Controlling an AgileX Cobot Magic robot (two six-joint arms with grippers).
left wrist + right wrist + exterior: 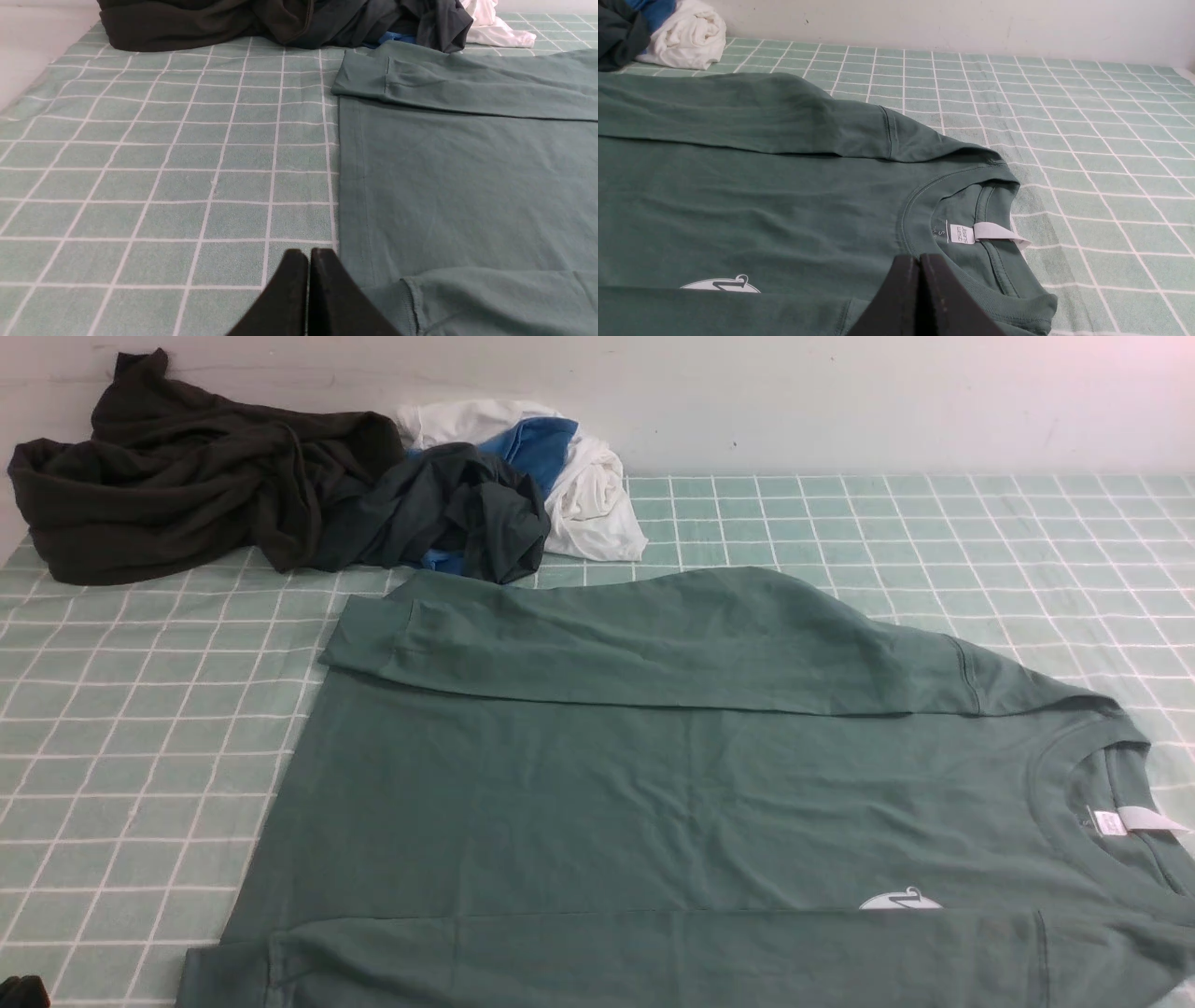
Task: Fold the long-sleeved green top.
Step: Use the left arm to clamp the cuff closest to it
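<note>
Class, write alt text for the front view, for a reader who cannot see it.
A green long-sleeved cotton top lies spread on a grid-patterned green cloth, both sleeves folded inward, neck toward the right. Behind it sit crumpled dark, blue and white garments.

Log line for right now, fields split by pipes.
green top: both sleeves folded in over body, body unfolded | left gripper: shut, empty | right gripper: shut, empty

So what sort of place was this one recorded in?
Probably a robot workspace set up for folding clothes, though it could be a home table: a gridded green cloth runs up to a plain pale wall, with crumpled garments heaped at the back.
</note>
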